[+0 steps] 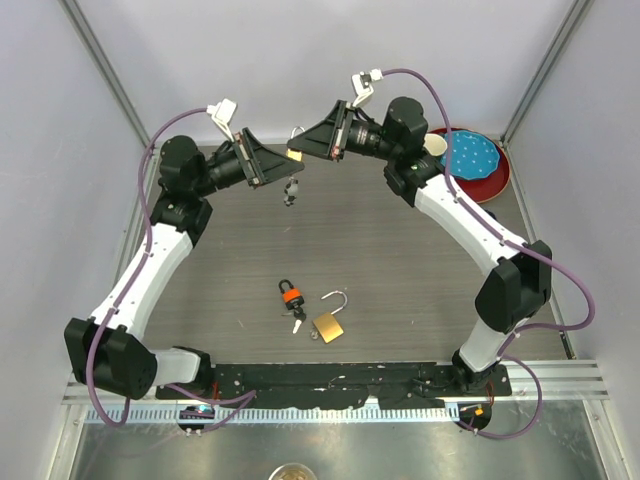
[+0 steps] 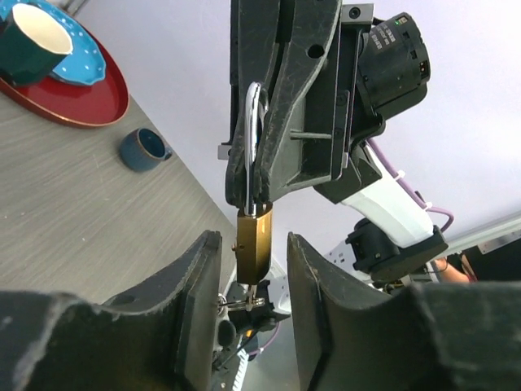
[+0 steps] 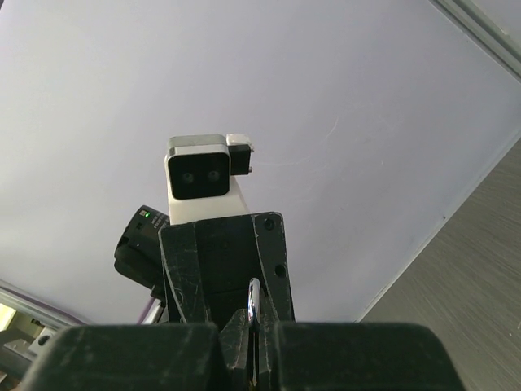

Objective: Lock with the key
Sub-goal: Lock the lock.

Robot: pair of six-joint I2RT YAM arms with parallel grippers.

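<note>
A brass padlock [image 1: 295,155] [image 2: 255,236] hangs in the air between both raised arms. My right gripper [image 1: 306,150] [image 2: 259,191] [image 3: 254,326] is shut on its silver shackle [image 2: 251,138] [image 3: 254,295]. A key [image 2: 248,297] sits in the bottom of the padlock's body, with a black and white charm dangling below it [image 1: 290,192]. My left gripper [image 1: 284,160] [image 2: 252,243] is open. Its fingers stand on either side of the brass body with a gap on each side.
On the table lie a second brass padlock [image 1: 330,322] with its shackle open and a small black and orange lock [image 1: 291,295]. A red tray [image 1: 497,175] [image 2: 81,102] at the back right holds a blue plate and a cup [image 2: 32,41]. A small blue cup [image 2: 142,149] stands beside it.
</note>
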